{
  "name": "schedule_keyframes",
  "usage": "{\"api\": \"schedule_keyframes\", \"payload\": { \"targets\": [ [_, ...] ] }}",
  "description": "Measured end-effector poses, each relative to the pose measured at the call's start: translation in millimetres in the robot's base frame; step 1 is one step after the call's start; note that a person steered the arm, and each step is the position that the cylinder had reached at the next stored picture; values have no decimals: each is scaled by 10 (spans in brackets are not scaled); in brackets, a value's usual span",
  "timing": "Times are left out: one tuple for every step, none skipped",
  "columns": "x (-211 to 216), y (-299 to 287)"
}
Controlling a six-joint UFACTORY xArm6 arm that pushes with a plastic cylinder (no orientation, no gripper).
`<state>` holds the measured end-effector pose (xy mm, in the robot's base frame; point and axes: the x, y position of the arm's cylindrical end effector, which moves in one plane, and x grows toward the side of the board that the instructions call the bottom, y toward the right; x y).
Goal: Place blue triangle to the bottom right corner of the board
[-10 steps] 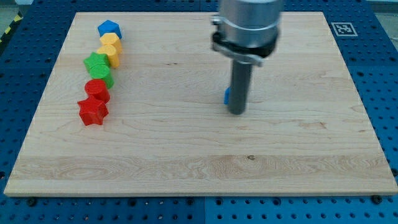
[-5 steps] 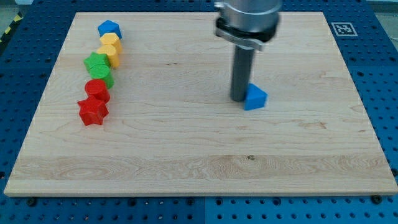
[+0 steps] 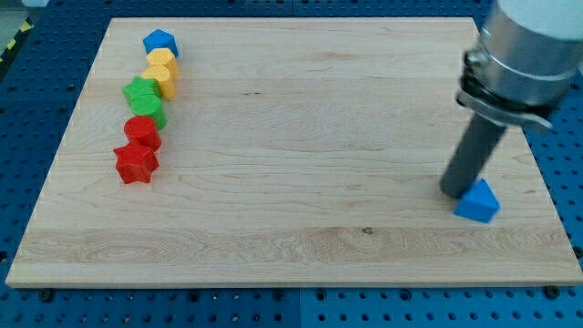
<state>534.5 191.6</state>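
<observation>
Blue triangle (image 3: 478, 200) near the board's (image 3: 291, 228) right edge, toward the bottom.
No pincer fitted; my tip (image 3: 453, 192) touching the triangle's upper-left side.

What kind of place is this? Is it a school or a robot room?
Probably a robot lab. A wooden board lies on a blue bench full of holes, with a square marker tag at one corner. My tip touches a blue triangle.
</observation>
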Motion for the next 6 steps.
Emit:
{"api": "schedule_keyframes", "payload": {
  "targets": [
    [224,72],
    [224,-150],
    [233,-151],
    [241,65],
    [307,248],
    [348,316]
  ]
}}
